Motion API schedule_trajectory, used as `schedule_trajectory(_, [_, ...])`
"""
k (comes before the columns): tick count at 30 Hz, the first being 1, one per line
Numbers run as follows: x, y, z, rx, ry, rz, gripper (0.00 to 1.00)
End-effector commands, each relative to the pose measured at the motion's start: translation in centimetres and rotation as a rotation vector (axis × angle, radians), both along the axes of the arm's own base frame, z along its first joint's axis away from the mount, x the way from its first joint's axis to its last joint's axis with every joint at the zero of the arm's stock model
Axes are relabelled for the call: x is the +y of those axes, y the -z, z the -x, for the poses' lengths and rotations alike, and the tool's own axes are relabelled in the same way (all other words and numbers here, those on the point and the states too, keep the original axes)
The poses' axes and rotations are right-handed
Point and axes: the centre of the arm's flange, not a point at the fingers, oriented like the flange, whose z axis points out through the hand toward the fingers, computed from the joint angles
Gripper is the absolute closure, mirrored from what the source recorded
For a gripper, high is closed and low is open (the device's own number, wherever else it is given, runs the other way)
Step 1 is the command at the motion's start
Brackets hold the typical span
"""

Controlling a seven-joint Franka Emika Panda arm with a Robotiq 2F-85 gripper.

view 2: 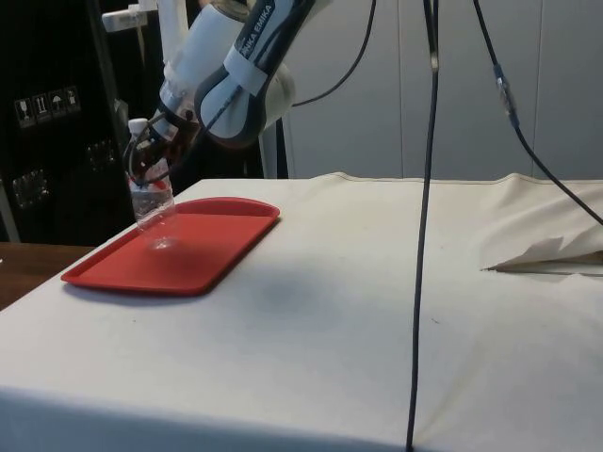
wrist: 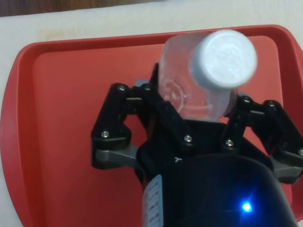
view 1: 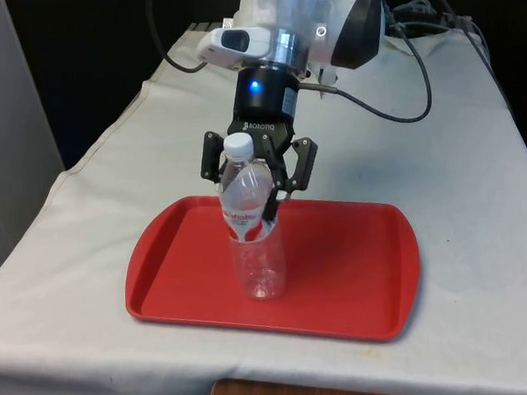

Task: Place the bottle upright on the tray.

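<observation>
While the gripper (view 1: 265, 184) is reaching down over the red tray (view 1: 354, 277), its fingers (view 1: 299, 174) are closed on either side of the bottle (view 1: 252, 242) at shoulder height, clamping it. The bottle is clear plastic with a white cap (view 1: 238, 145). It is standing on the tray floor, towards the front view's left of centre, and is leaning slightly in the side view; the fingers are gripping it.

Judged procedure for the step in hand:

1. The bottle is appearing to rest on its base, so the task is looking close to complete.
2. The fingers should be opened wide enough to clear both sides of the bottle before any retreat.
3. The retreat should run straight up along the bottle's axis. A sideways drift is likely to catch the neck or cap and tip the bottle, which looks empty and light.
4. Motion should be slow until the fingertips are passing above the cap.

Legible markings: "ROBOTIQ" is showing on the gripper body, and "FRANKA EMIKA" is partly readable on the arm (view 2: 247, 71) in the side view. The bottle is carrying a red-and-white label (view 1: 244, 218); its text is not readable.

The tray is lying on the white-clothed tabletop (view 1: 473, 197).
</observation>
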Motion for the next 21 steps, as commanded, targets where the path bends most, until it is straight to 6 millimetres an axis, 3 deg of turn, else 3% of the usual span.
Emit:
schedule_trajectory(1, [0.02,0.16,0.02,-0.008,0.001,0.0,0.56])
schedule_trajectory(6, [0.08,0.17,0.01,-0.008,0.0,-0.001,0.22])
schedule_trajectory(7, [0.08,0.16,0.01,-0.009,0.0,-0.001,0.09])
schedule_trajectory(9, [0.07,0.07,0.0,0.001,-0.001,0.0,0.0])
schedule_trajectory(21, [-0.07,-0.01,0.05,-0.005,0.005,-0.002,0.0])
